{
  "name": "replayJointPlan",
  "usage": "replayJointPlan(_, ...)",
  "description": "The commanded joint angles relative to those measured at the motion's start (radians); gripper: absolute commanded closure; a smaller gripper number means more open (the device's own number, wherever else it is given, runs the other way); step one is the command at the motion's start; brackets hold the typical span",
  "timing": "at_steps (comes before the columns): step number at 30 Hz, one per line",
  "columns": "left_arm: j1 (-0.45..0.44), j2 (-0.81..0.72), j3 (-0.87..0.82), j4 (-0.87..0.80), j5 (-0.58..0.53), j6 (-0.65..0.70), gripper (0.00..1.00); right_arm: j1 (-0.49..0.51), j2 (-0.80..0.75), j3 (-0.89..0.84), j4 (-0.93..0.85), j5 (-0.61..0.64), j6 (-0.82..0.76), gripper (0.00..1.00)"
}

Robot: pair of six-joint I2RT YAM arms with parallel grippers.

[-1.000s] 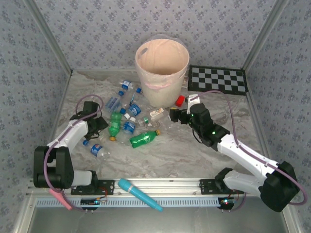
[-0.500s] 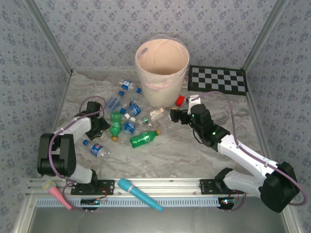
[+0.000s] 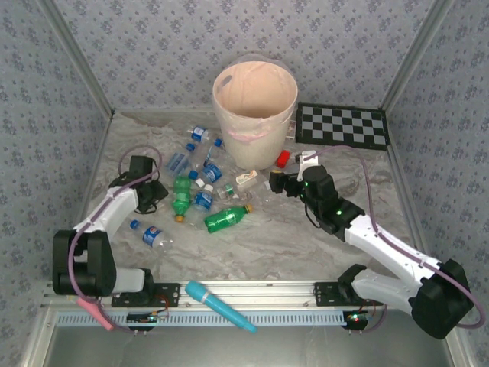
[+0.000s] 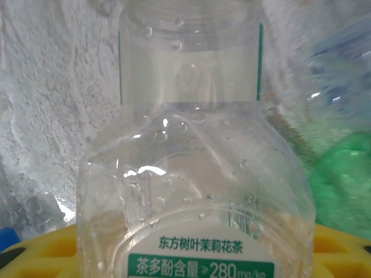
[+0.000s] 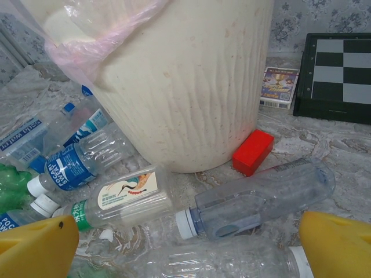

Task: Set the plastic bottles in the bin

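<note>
Bottles [image 3: 204,199] lie scattered on the table [image 3: 290,245] to the left of and in front of the bin [image 3: 256,149]. From above no bottle can be seen inside the bin, so the job looks barely begun, with nearly the whole pile left to move. The left claw [image 3: 158,196] sits low at the left edge of the pile, just beside a green bottle [image 3: 181,196]. Its wrist camera shows a clear bottle with a green-edged label [image 4: 191,191] lying between its yellow fingers [image 4: 52,255], neck pointing away. Whether those fingers press on the bottle or only flank it cannot be told from the pictures. If they grip it, a lift and a carry to the bin would follow. The right claw [image 5: 186,246] hangs well above the table in front of the bin's foot, with its jaws wide apart and nothing in them. A clear bottle with a white cap [image 5: 261,197] lies on its side just ahead, within the span of the two fingers and touching neither. A red block [image 5: 253,152] sits beyond it, near the bin wall. A bottle with a bird label [image 5: 124,200] lies to the left.
</note>
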Motion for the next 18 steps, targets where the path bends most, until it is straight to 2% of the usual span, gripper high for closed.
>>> replayJointPlan(1,0.003,-0.073,0.073,-0.064,0.021,0.009,0.43,-0.005,-0.036,-0.028,0.048,-0.049,0.01,0.0)
replayJointPlan(4,-0.013,-0.124,0.128,-0.08,0.032,0.009,0.43,-0.005,-0.066,-0.059,0.101,-0.097,0.003,0.0)
replayJointPlan(9,-0.085,-0.145,0.277,-0.089,0.031,0.045,0.42,0.005,-0.123,-0.105,0.169,-0.105,-0.015,0.0)
replayJointPlan(18,-0.259,-0.02,0.636,-0.101,-0.025,0.112,0.42,0.014,-0.184,-0.141,0.202,-0.092,-0.034,0.0)
